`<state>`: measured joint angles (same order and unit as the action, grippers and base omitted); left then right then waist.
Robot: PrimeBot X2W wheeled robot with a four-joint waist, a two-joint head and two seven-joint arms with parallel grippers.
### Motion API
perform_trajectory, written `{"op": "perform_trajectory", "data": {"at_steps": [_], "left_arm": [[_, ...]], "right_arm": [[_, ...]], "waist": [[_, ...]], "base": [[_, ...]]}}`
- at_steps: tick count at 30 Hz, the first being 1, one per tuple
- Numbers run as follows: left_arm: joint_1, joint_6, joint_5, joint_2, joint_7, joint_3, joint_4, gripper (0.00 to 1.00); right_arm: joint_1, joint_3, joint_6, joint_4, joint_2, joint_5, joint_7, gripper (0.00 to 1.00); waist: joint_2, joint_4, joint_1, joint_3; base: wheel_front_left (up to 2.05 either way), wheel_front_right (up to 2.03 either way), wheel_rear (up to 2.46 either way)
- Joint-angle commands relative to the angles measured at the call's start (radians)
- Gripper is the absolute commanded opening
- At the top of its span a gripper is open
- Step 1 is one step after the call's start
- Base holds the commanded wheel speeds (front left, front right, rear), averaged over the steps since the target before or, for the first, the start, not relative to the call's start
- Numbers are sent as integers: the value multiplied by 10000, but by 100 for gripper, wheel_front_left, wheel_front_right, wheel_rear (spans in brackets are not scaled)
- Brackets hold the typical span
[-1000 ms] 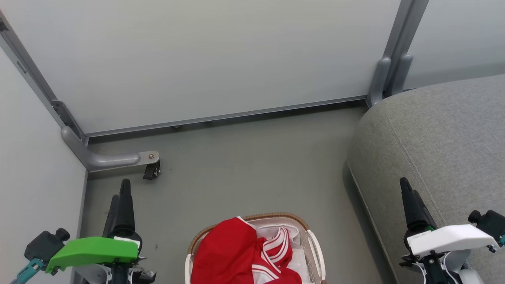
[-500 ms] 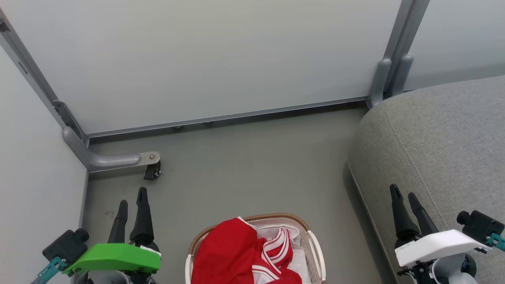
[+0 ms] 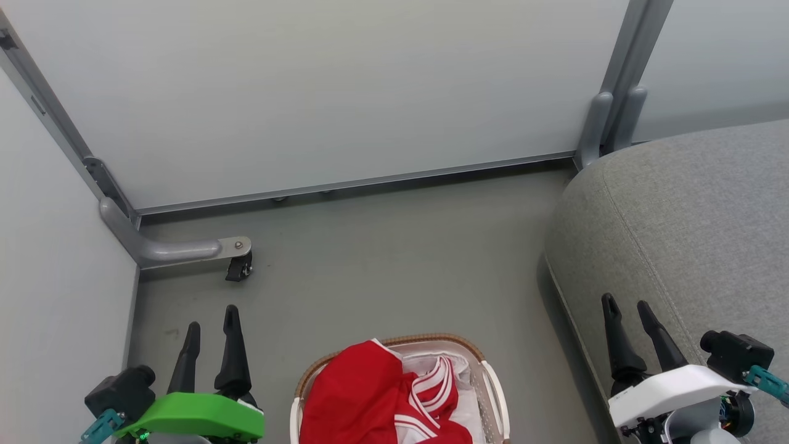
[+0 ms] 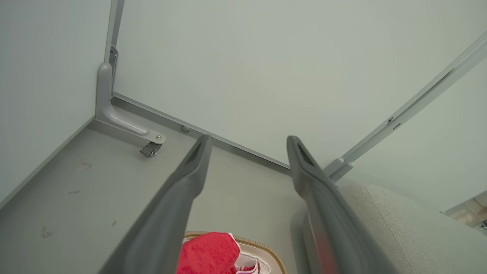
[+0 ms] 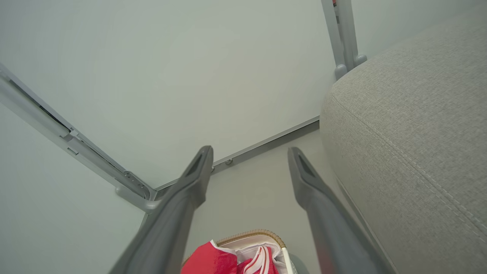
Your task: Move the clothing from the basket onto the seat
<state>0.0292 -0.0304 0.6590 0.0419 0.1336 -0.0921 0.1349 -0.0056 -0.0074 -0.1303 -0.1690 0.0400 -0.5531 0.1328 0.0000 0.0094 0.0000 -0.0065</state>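
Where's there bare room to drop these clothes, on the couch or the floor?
The couch top, right of the basket, is bare. So is the floor between the basket and the wall rail. The basket itself is crowded with red clothing.

The clothing [image 3: 360,394] is bright red, one piece plain with a thin white edge, the other with triple white stripes, in a white basket [image 3: 431,337] with a brown woven rim. The seat [image 3: 690,234] on the right is flecked grey, the floor [image 3: 382,265] dull grey-green, the far wall panels [image 3: 320,86] pale grey-white. The left gripper [image 3: 212,317] is black with a green cover, the right gripper [image 3: 626,302] black with a white cover.
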Motion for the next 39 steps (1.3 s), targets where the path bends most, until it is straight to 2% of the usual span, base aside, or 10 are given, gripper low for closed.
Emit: {"op": "perform_trajectory", "data": {"at_steps": [1, 39], "left_arm": [[14, 67, -358, 66, 104, -10, -82, 100], [351, 224, -3258, 99, 967, -375, 635, 100]], "right_arm": [[55, 25, -4, 80, 71, 321, 114, 100], [291, 252, -5, 201, 111, 4133, 985, 100]], "waist": [[0, 2, 0, 3], [0, 106, 0, 66]], "base": [[0, 0, 0], [0, 0, 0]]}}
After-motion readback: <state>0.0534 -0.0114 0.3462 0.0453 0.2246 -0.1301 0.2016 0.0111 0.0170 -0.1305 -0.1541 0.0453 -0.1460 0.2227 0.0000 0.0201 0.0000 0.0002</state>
